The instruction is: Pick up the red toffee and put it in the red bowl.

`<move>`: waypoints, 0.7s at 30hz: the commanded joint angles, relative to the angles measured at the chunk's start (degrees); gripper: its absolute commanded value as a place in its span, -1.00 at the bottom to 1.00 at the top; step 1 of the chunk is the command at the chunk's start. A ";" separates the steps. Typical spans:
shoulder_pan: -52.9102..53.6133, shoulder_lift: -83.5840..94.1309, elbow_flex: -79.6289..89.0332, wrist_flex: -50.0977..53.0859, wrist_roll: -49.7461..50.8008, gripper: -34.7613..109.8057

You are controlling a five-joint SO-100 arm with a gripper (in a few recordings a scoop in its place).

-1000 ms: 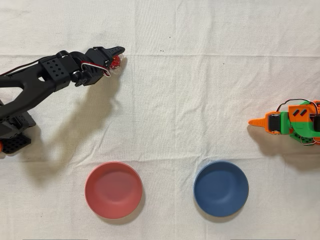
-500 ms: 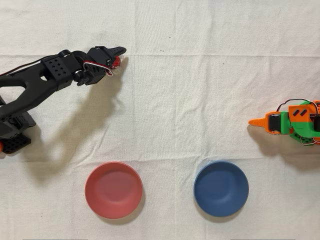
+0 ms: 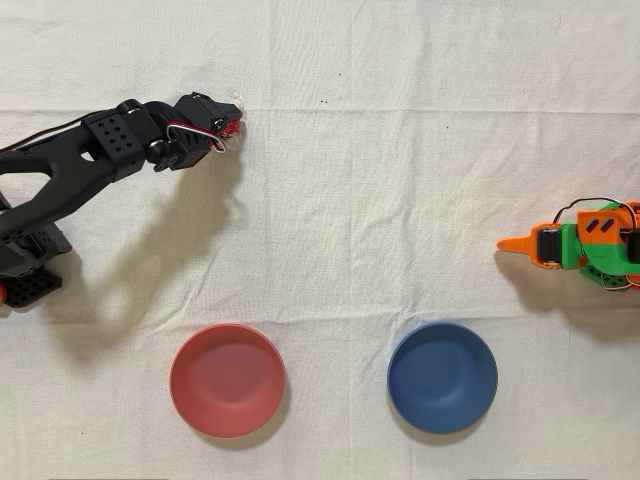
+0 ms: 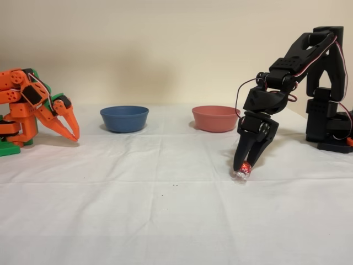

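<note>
Black arm [image 4: 309,61] reaches down to the cloth, well apart from the red bowl [image 3: 227,380]. Your gripper [image 4: 244,167] sits pinched narrow around the red toffee [image 4: 243,170], down at the cloth. Risk: slick foil may squirt from the fingertips on lift.

A white, slightly wrinkled cloth [image 4: 165,221] covers the whole table, with soft shadows on it, and behind the table stands a plain cream wall [image 4: 165,49] under even, soft light.
</note>
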 commanded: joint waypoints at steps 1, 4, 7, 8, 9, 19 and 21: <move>-0.44 1.67 -2.02 1.05 -0.35 -0.36; -0.44 1.67 -1.58 0.97 -0.35 -0.36; -0.44 1.85 -1.32 0.88 -0.35 -0.36; -0.44 2.02 -1.32 0.88 -0.35 -0.36; -0.44 2.20 -1.23 0.88 -0.44 -0.36; 0.35 8.53 2.29 2.37 -0.26 -0.37; 0.97 10.72 2.90 3.60 -0.62 -0.37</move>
